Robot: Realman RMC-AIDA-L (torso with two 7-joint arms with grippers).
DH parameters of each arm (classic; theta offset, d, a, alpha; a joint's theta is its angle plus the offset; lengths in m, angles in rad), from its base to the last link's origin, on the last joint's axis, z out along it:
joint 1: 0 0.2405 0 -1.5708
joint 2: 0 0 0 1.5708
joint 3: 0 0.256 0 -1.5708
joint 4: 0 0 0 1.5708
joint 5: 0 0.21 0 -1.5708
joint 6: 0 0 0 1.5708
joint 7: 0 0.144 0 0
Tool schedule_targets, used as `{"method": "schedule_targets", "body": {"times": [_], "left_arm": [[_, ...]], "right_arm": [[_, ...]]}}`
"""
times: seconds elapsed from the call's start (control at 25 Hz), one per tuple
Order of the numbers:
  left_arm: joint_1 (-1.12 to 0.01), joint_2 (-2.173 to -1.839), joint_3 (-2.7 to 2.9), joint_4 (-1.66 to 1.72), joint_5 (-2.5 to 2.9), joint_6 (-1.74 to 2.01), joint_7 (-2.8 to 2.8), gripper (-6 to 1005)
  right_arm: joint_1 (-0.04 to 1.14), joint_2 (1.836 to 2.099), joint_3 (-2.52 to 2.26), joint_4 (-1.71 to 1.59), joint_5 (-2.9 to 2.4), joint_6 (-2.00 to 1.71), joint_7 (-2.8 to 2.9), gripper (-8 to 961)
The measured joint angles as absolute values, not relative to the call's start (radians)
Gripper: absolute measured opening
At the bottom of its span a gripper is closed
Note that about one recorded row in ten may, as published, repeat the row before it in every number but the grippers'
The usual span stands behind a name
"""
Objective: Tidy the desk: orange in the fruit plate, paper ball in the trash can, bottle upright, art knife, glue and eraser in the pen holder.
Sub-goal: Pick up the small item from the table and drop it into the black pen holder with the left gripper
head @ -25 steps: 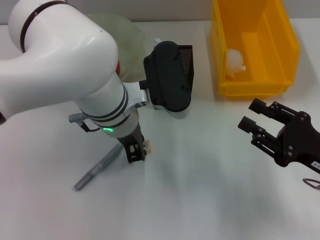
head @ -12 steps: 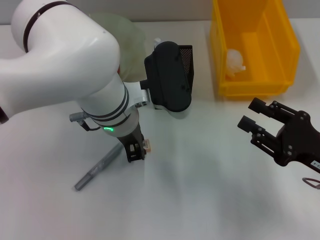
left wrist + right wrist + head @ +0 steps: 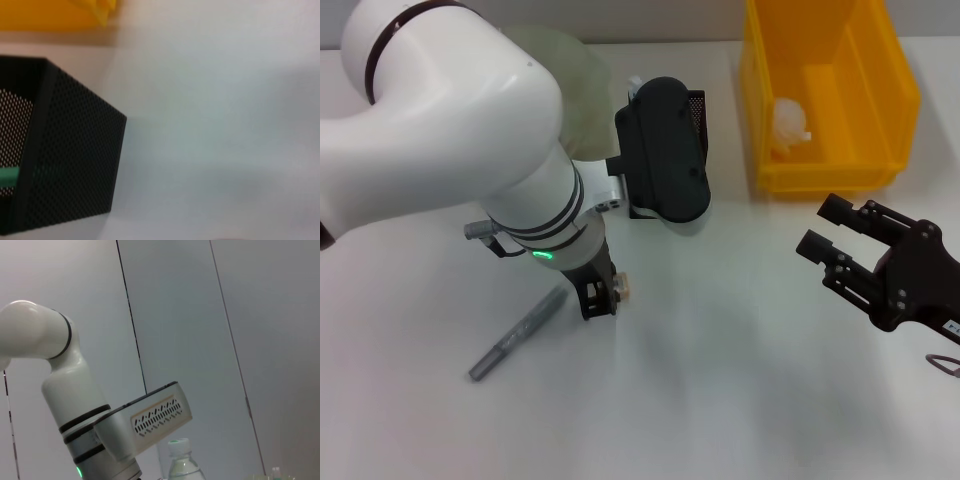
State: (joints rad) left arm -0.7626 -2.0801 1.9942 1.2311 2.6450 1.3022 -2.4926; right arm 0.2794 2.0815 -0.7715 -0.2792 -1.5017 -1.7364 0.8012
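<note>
My left gripper (image 3: 603,298) points down at the desk (image 3: 720,380), shut on the small beige eraser (image 3: 622,290). The grey glue (image 3: 518,335) lies on the desk just left of it. Behind my wrist stands the black mesh pen holder (image 3: 696,108); in the left wrist view a mint-green strip, the art knife (image 3: 9,176), shows through the pen holder (image 3: 70,150). The paper ball (image 3: 788,125) lies in the yellow trash can (image 3: 895,90). The bottle (image 3: 181,466) stands upright. My left arm covers most of the fruit plate (image 3: 582,75) and hides the orange. My right gripper (image 3: 820,228) hovers open at the right.
The trash can stands at the back right, a little beyond my right gripper. My big white left arm (image 3: 450,130) fills the upper left of the head view and hides the desk behind it.
My left gripper has shifted a little to the right with the eraser in it, uncovering more of the glue. The right arm has not moved.
</note>
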Motion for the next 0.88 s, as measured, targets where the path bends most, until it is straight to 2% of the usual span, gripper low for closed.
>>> {"method": "schedule_targets", "body": {"times": [0.36,0.88], "left_arm": [[-0.724,-2.08,1.977,1.317,2.645,1.278,-2.494,268],[-0.583,-2.076,1.835,1.506,2.47,1.137,-2.391,265]], "right_arm": [[0.256,2.082,-0.755,-0.264,-1.502,-1.741,0.776,498],[0.216,2.081,-0.692,-0.235,-1.501,-1.764,0.745,498]]}}
